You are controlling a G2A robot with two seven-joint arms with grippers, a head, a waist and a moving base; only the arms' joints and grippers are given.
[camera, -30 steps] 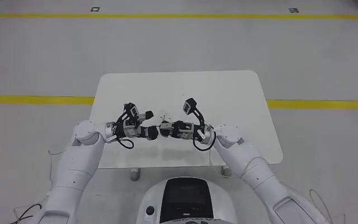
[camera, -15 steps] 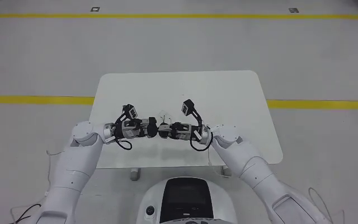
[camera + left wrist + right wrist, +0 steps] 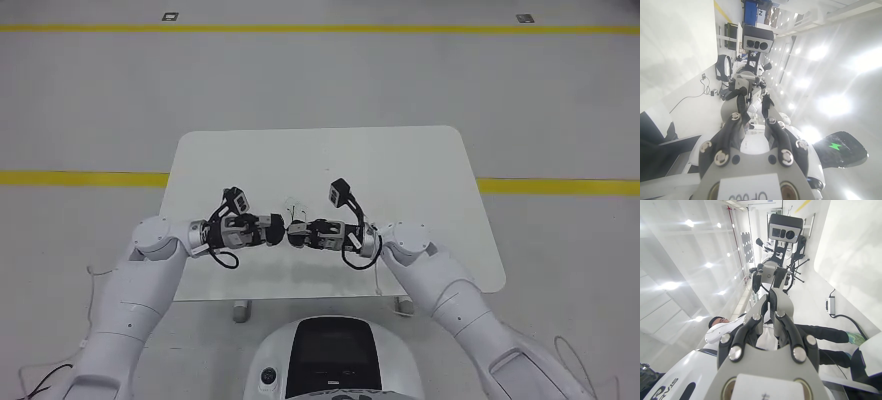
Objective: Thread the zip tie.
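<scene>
Against half a second ago, both my wrists have slid a touch toward the right edge of the table [image 3: 400,165]. My left gripper [image 3: 277,229] and right gripper [image 3: 295,232] still meet tip to tip. The zip tie [image 3: 291,209] does not show clearly from above; which gripper carries it I cannot tell. My left fingers [image 3: 741,102] stand a narrow gap apart. My right fingers [image 3: 772,302] are pressed together, and I cannot make out anything between them. Both grippers hang above the table, nearer the near edge than the far one, well apart from both side edges and a little closer to the left one. A white label [image 3: 748,186] with dark print sits on each gripper's base.
</scene>
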